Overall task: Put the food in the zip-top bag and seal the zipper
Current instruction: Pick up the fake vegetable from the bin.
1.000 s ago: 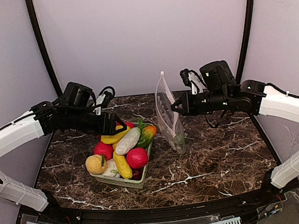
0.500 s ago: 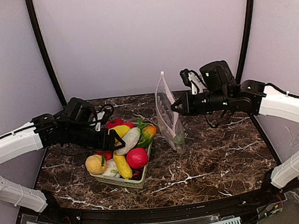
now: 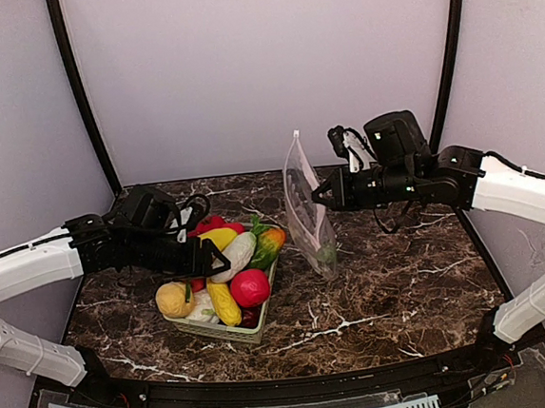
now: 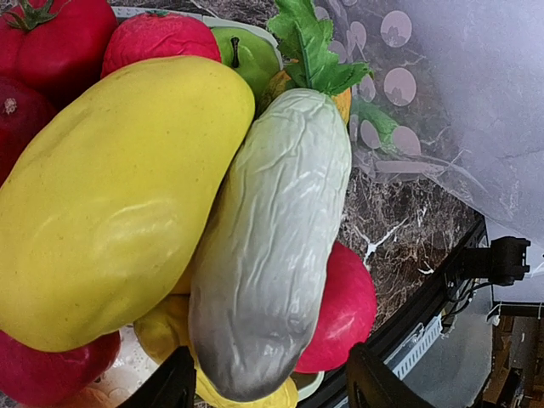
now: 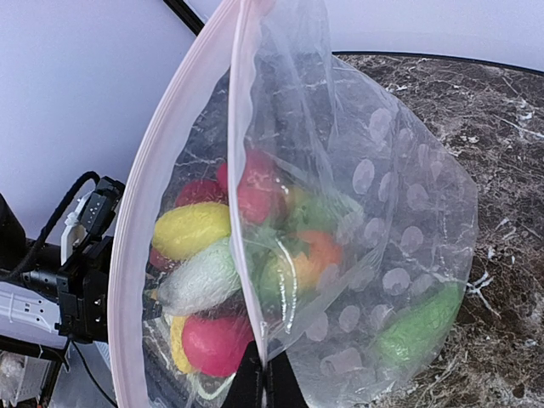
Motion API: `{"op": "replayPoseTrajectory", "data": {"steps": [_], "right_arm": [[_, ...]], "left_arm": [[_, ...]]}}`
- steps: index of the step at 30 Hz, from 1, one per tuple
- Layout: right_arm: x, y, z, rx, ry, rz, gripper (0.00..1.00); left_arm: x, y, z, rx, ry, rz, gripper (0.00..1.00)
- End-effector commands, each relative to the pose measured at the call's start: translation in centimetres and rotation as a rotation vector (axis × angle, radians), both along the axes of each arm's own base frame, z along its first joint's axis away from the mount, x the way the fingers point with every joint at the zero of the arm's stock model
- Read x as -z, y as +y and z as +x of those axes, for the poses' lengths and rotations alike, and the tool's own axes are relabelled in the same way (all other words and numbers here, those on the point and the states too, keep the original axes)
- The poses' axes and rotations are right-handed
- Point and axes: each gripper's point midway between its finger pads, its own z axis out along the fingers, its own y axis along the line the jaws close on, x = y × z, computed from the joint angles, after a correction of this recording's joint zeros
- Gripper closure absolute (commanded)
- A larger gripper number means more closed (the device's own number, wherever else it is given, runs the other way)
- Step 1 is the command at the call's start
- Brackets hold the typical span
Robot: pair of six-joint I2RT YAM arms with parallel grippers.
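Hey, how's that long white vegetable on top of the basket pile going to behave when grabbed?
The white vegetable is rounded and tapering with a slight sheen, so it may slip in a pinch. It leans on the yellow fruit atop the heaped basket, so a nudge would probably roll it.

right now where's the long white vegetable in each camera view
Top external: long white vegetable lies atop the basket pile, centre-left.
Left wrist: fills the middle, running top to bottom.
Right wrist: lower left, seen through the plastic.
Shared landmark: the dotted zip-top bag, in all three views.
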Motion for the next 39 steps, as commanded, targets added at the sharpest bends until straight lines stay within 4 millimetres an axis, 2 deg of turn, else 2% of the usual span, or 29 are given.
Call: {"op": "replayPoseTrajectory", "data": {"steps": [1,16,22,34,39], "right_arm": [[-0.3,-0.2,0.3,0.007,-0.017,0.011,1.0],[0.0,-0.2,0.3,0.006,-0.013,0.007,1.0],[0.1,-0.2,0.3,0.007,-0.013,0.005,1.0],[0.4,-0.3,0.4,0.011,-0.007,0.0,1.0],[0.4,-0.3,0.4,0.009,-0.008,-0.002,1.0]], "left_arm": [[1.0,0.1,0.2,-0.011,0.001,0.016,0.4],[2.2,0.6,0.4,-0.029,0.007,0.059,0.46],[2.3,0.5,0.5,-0.024,0.006,0.065,0.48],[1.9,0.5,0.5,-0.014,-0.006,0.061,0.6],[1.8,0.4,0.4,-0.012,-0.005,0.049,0.62]]}}
